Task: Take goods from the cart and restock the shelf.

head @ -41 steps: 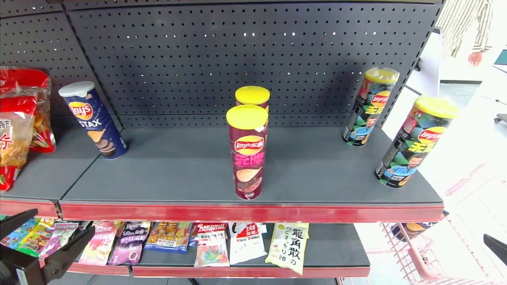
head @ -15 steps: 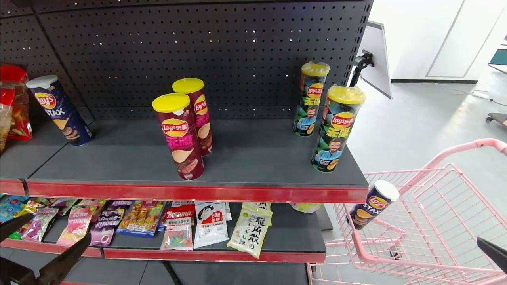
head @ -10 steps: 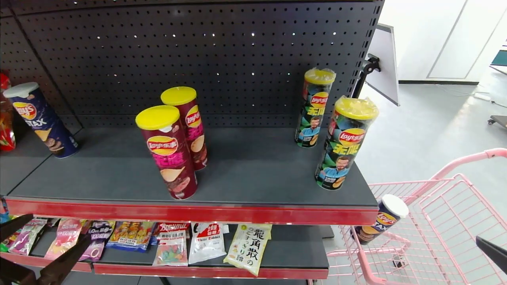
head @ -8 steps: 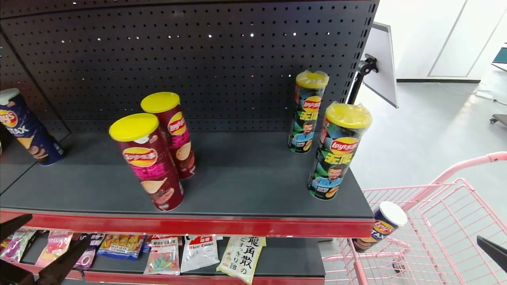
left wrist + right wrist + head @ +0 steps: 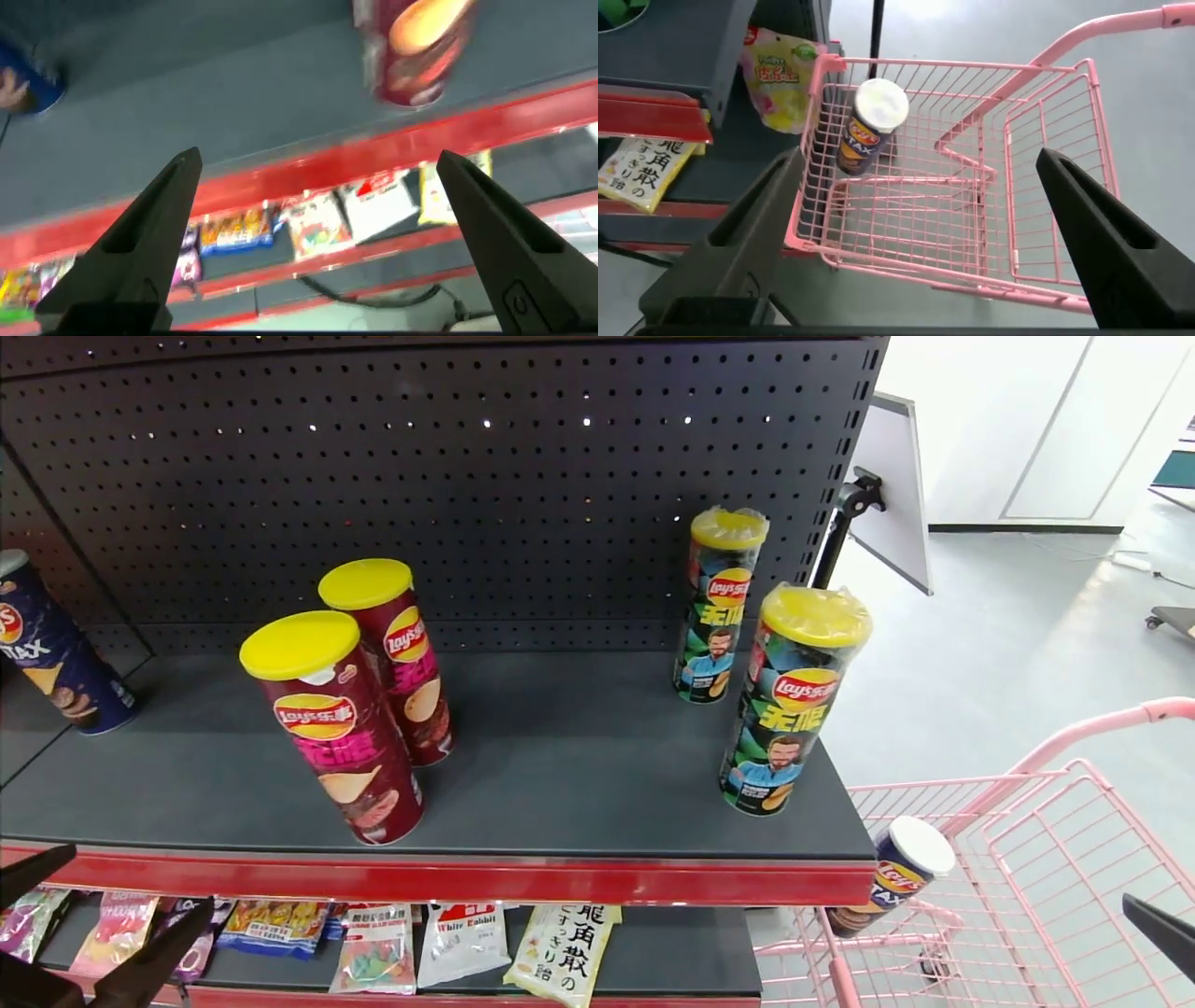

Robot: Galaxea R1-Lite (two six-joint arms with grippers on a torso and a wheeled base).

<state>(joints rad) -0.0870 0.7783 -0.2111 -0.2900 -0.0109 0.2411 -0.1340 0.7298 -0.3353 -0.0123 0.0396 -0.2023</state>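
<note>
A pink wire cart stands to the right of the dark shelf. In it leans one blue chip can with a white lid, also seen from above as the blue can against the cart's wall. On the shelf stand two maroon cans and two green-black cans; another blue can stands at far left. My left gripper is open and empty, low before the shelf's red edge. My right gripper is open and empty above the cart.
Snack bags lie on the lower shelf. A yellow-green bag hangs beside the cart's corner. A white sign board juts out on an arm at the shelf's right end. Bare grey floor lies right of the shelf.
The head camera has swung right and moved closer, bringing more of the cart and its blue can into view. The cans on the shelf kept their places. Both grippers stay open.
</note>
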